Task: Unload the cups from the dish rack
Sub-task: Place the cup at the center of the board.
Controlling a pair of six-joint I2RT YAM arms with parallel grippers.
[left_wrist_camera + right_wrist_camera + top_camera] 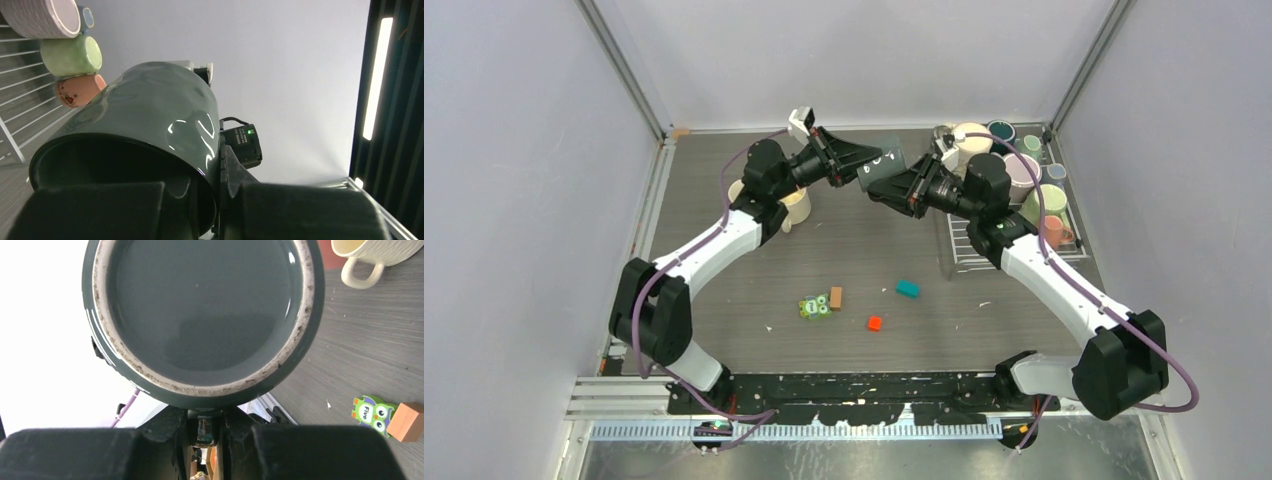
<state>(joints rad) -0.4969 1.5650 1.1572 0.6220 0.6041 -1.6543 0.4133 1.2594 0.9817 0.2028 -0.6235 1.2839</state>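
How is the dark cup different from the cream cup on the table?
The dark cup is up in the air, held by the left gripper and the right gripper; the cream cup stands on the table. The dark cup lies sideways; the cream cup is upright, mouth up. The dark cup is smooth and shiny; the cream cup has ribbed sides. Both are out of the rack.

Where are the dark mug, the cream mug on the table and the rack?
Dark mug [200, 315]: right wrist view, underside.
Cream mug [380, 250]: right wrist view, ribbed side.
Rack [965, 255]: top view, bare near bars.
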